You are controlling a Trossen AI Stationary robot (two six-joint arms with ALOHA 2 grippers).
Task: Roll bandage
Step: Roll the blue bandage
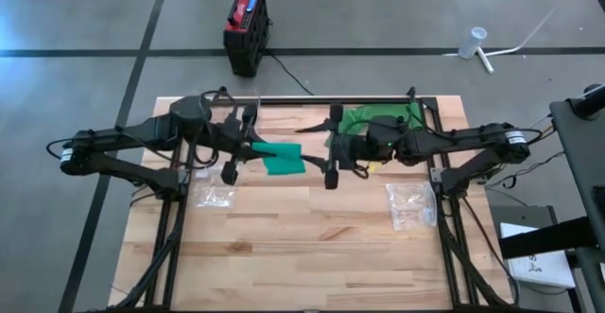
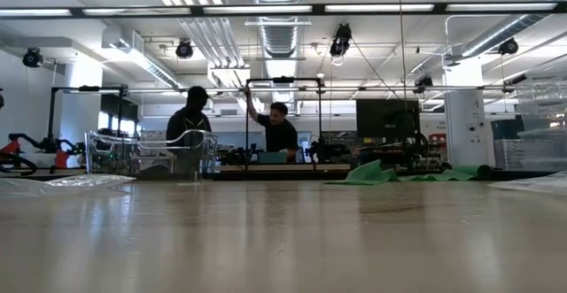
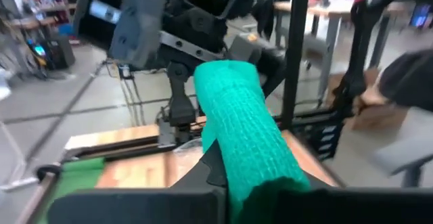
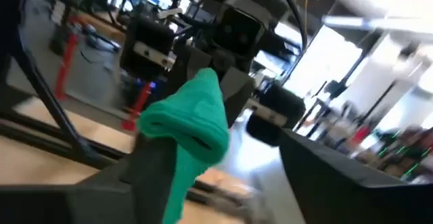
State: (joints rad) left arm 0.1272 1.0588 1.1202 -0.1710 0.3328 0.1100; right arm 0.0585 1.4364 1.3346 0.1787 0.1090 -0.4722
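Left pincer (image 1: 253, 148) grips the bandage (image 1: 282, 158) at frame center; right pincer (image 1: 331, 149) open, its fingertips blurred.

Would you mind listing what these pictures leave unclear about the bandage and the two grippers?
- Bandage: whether the right gripper touches it; high view too small, right wrist view blurred.
- Bandage's held end: cut off in the left wrist view by the left gripper's fingers.
- Both grippers: above the low view's top edge.
- Green cloth: partly under the right arm.
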